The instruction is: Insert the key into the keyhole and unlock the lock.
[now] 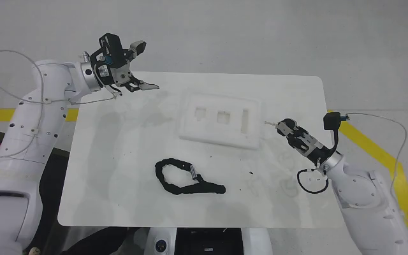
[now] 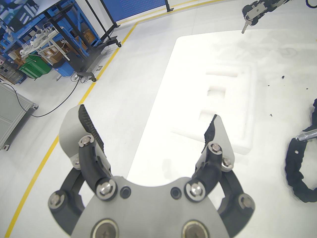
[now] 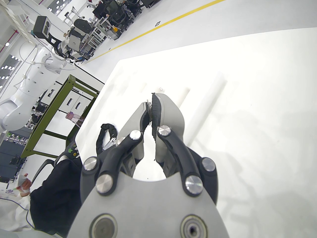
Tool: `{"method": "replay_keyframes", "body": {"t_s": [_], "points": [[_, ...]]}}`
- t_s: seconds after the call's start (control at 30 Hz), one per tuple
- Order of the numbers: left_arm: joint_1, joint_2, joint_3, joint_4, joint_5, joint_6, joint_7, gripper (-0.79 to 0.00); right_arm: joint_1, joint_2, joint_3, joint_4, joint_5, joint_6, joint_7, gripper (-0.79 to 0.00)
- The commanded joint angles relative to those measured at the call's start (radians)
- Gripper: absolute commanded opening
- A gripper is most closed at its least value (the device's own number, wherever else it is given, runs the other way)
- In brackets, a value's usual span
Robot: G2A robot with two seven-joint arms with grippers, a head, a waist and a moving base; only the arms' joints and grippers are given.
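Right gripper [image 1: 281, 125]: it is pinching the key [image 2: 244, 28] by the head, jaws drawn narrow, with the blade sticking out past the fingertips. It is hanging over the right part of the table [image 1: 115, 191], just beside the foam tray [image 1: 220, 120].
Left gripper [image 2: 148, 112]: it is standing wide open and carrying nothing, hovering near the far left corner, well apart from the lock.
Lock [image 1: 186, 179]: the black sleeved cable is lying in a loop near the front of the table, between the two arms, and nothing is bracing it.
Keyhole: it is not showing clearly. It is probably sitting in the end of the metal cylinder [image 2: 307, 135], so which way it is facing is uncertain.
Risk, sliding: the lock is lying loose, so a key pushing on it is likely to shove it across the smooth top instead of entering — unless the open gripper is pinning the body first.
Risk, slipping: the grip is taking only the key's head, so a blade meeting the slot off-angle may be twisting in the pads or dropping out.
Risk, turning: with the body unheld, a turning key may be rolling the whole cylinder rather than working it — the floppy cable is giving no resistance.
Risk, snagging: the tray is lying close to the path toward the lock, and the blade could be catching its edge.
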Motion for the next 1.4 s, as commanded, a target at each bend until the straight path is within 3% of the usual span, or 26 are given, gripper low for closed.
{"method": "replay_keyframes", "body": {"t_s": [0.0,0.63,0.77,1.07,1.37], "points": [[0.000,0.000,0.000,0.000,0.000,0.000,0.000,0.000,0.000,0.000,0.000,0.000,0.000,0.000,0.000,-0.785],[0.003,0.000,0.001,-0.002,-0.001,0.003,-0.003,0.000,-0.010,-0.001,-0.005,-0.023,-0.015,0.015,0.004,-0.785],[0.039,0.006,0.023,-0.068,0.016,0.000,-0.039,0.000,-0.012,-0.001,-0.012,-0.043,-0.020,0.021,0.027,-0.785],[0.062,0.063,0.214,-0.189,0.070,0.000,0.036,0.000,-0.015,-0.001,-0.007,-0.069,-0.023,0.035,0.038,-0.785],[-0.040,0.138,0.509,-0.251,0.203,0.000,0.197,0.000,-0.012,-0.002,-0.007,-0.066,-0.019,0.043,0.041,-0.785]]}}
